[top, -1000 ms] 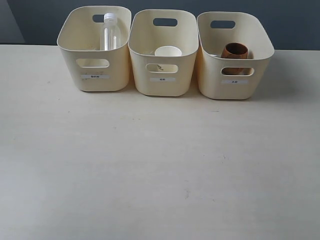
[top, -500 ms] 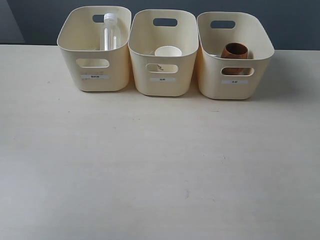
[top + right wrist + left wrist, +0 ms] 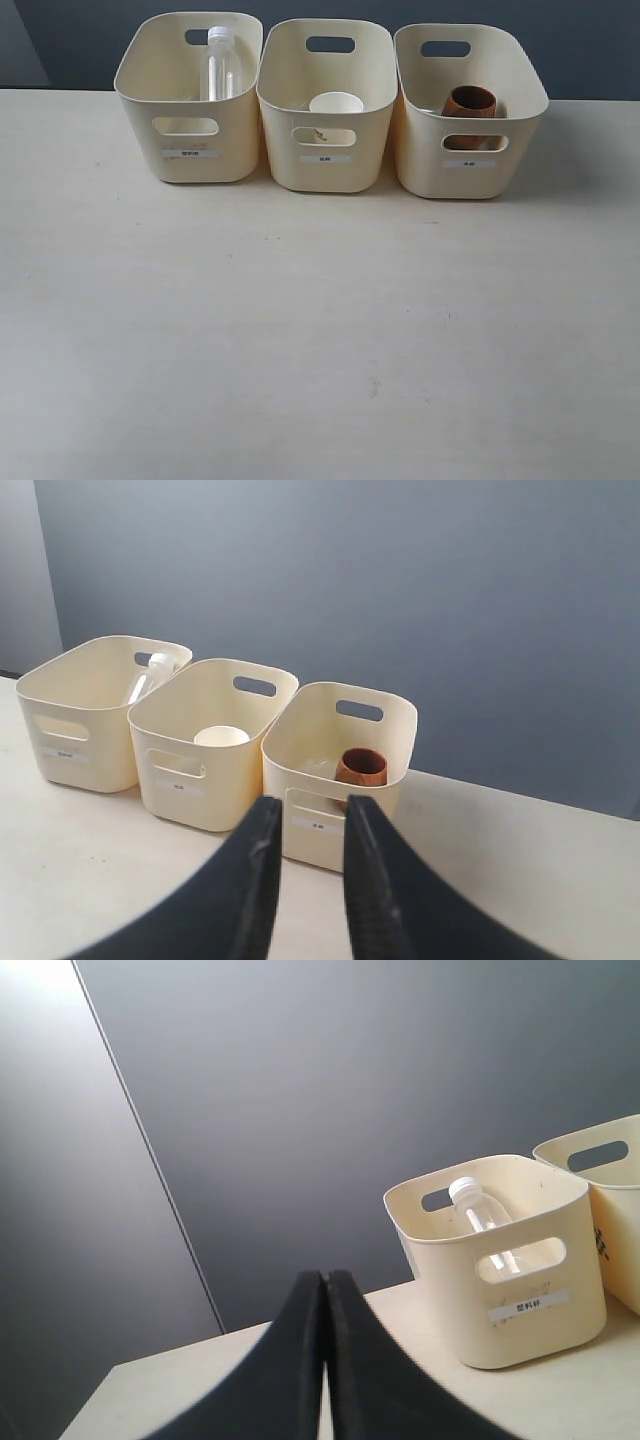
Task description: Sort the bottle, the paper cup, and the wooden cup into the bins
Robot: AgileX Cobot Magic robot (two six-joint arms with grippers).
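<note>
— Tool status?
— Left tool (image 3: 322, 1290): fingers pressed together, empty. Right tool (image 3: 311, 815): fingers slightly apart, empty. Neither appears in the exterior view.
— Items?
— Three bins (image 3: 326, 172) in a row at 12 o'clock on the desk (image 3: 300, 330). Bottle (image 3: 222, 66) upright in the 9 o'clock bin, paper cup (image 3: 336, 103) in the middle, wooden cup (image 3: 469, 103) at 3 o'clock.

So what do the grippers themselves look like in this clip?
Only the fingers show. The left gripper and the right gripper each have two smooth, matte black fingers that taper toward rounded tips. No cables, markings or arm links are visible in any view.
</note>
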